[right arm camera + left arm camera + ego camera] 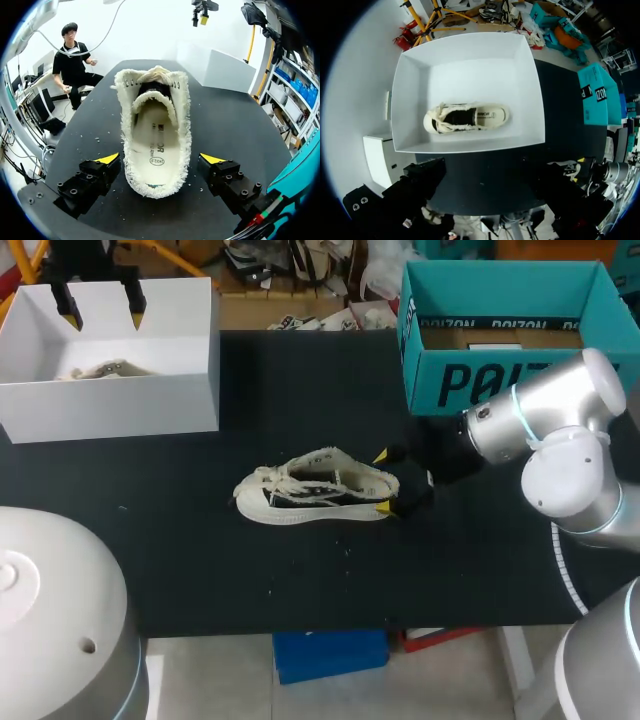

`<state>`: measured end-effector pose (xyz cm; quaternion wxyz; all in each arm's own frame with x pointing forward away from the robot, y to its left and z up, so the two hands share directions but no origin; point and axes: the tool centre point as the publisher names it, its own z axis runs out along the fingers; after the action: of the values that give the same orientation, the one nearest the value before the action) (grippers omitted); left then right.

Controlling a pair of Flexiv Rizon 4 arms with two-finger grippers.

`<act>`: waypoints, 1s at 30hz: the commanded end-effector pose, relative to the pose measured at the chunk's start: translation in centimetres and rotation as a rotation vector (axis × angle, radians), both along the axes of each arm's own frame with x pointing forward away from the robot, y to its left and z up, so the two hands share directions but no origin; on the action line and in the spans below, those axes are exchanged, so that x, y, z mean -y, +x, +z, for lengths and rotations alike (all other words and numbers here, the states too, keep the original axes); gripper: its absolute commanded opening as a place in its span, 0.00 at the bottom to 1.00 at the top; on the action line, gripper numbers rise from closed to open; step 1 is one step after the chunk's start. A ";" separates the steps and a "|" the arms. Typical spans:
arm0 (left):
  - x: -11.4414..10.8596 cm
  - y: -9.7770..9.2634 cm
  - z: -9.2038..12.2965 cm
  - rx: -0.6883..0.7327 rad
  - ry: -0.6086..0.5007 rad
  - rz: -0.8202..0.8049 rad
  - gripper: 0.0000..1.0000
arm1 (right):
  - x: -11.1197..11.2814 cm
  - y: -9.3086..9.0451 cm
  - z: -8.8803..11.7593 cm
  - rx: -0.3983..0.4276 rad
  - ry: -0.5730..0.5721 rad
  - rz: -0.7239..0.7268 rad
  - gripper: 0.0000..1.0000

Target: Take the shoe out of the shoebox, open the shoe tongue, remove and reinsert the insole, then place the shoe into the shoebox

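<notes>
A cream low sneaker [315,490] lies on its sole mid-table, toe to the left. My right gripper [385,480] stands open at its heel, one yellow tip on either side. In the right wrist view the heel of the sneaker [155,150] sits between the fingertips [107,159] with a small gap on each side; the tongue is up and the insole shows inside. My left gripper [100,302] hangs open above the white shoebox [180,390] at the far left. A second cream shoe [467,117] lies inside that shoebox [415,75], ahead of the left gripper [495,195].
A teal cardboard box [500,380] stands at the back right, close behind my right arm. The black tabletop [200,570] stretches in front of and left of the sneaker. Small white specks lie on the table near the sneaker.
</notes>
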<state>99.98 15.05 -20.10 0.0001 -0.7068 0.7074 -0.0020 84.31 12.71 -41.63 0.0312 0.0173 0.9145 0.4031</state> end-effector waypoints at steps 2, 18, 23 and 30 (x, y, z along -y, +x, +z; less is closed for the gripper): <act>0.0 0.0 0.0 -0.001 0.001 0.001 1.00 | -0.7 0.4 -0.7 -0.003 0.006 0.000 1.00; 0.0 0.0 0.0 -0.001 0.001 0.001 1.00 | -1.1 0.2 -2.2 -0.034 0.006 -0.003 0.00; 0.0 0.0 0.0 -0.001 0.001 0.001 1.00 | -1.1 0.2 -2.2 -0.034 0.006 -0.003 0.00; 1.8 -0.8 0.7 -0.002 0.057 -0.008 1.00 | -1.1 0.2 -2.2 -0.034 0.006 -0.003 0.00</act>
<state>99.78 14.95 -20.15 0.0058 -0.7034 0.7107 0.0051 84.25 13.59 -43.51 0.0156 0.0249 0.9133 0.4063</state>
